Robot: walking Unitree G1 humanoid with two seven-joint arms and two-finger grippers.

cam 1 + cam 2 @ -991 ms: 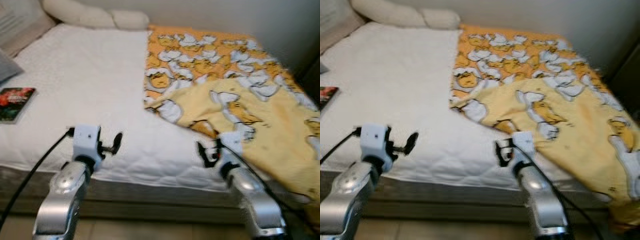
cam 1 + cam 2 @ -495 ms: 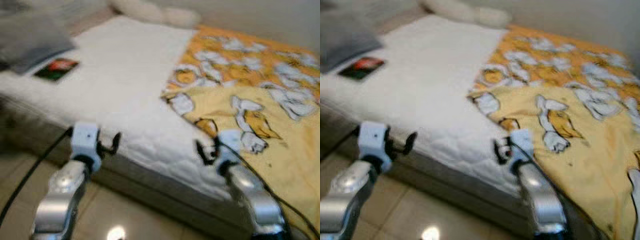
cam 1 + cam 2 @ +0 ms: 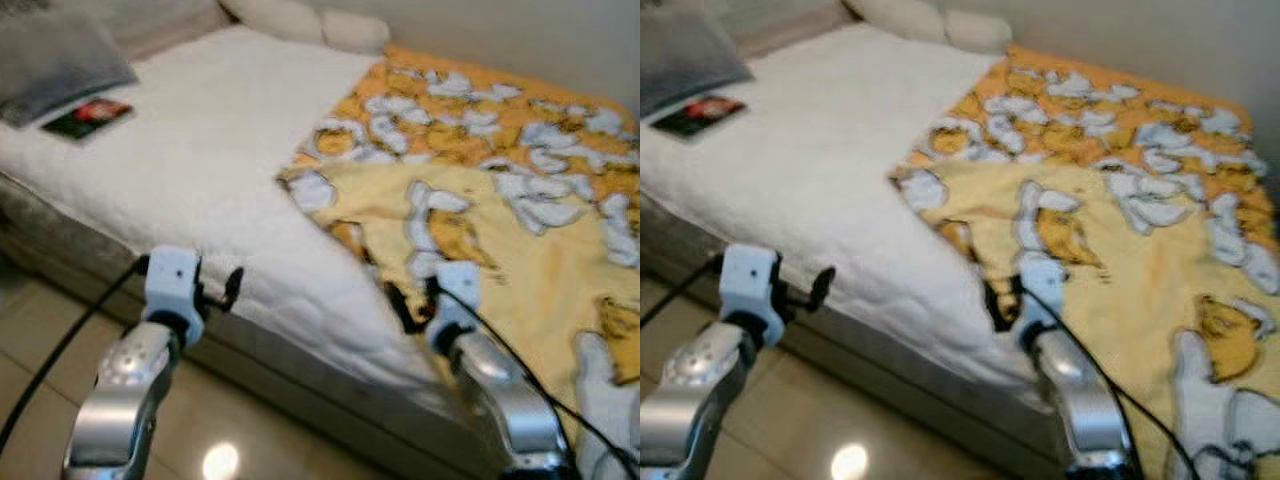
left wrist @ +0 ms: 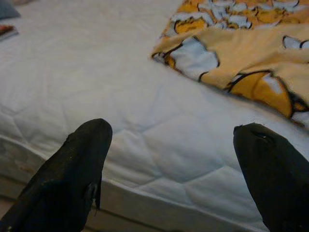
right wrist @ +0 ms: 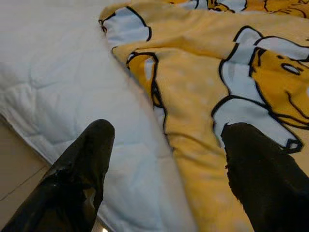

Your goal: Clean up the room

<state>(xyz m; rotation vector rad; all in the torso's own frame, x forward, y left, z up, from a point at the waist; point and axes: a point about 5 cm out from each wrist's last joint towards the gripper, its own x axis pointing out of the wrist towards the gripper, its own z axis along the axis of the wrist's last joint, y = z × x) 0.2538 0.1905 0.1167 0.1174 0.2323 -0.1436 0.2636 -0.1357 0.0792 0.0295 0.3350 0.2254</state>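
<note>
The whole scene has swung since a second ago: the bed (image 3: 190,190) then lay square ahead, and now it runs off at a slant, with its near corner close in front and a strip of tiled floor (image 3: 40,370) showing at the robot's left. That is the camera turning with the robot, not the bedding moving. The yellow blanket (image 3: 500,240) lies as it did, rumpled over the right half of the white mattress, one corner folded back onto itself, its far edge draped toward the bed's side. I judge the robot is lining itself up with that blanket, the likeliest thing to tidy here.

Both arms are held out low as before. The right gripper (image 5: 169,159) hangs just above the blanket's near edge with its fingers spread wide, holding nothing. The left gripper (image 4: 169,159) is likewise wide open and empty, above bare mattress near the bed's edge.

A grey pillow (image 3: 55,60) and a small dark book (image 3: 88,117) sit at the far left of the bed. The book's cover is too blurred to read, and the blanket carries only cartoon figures, no legible writing.
</note>
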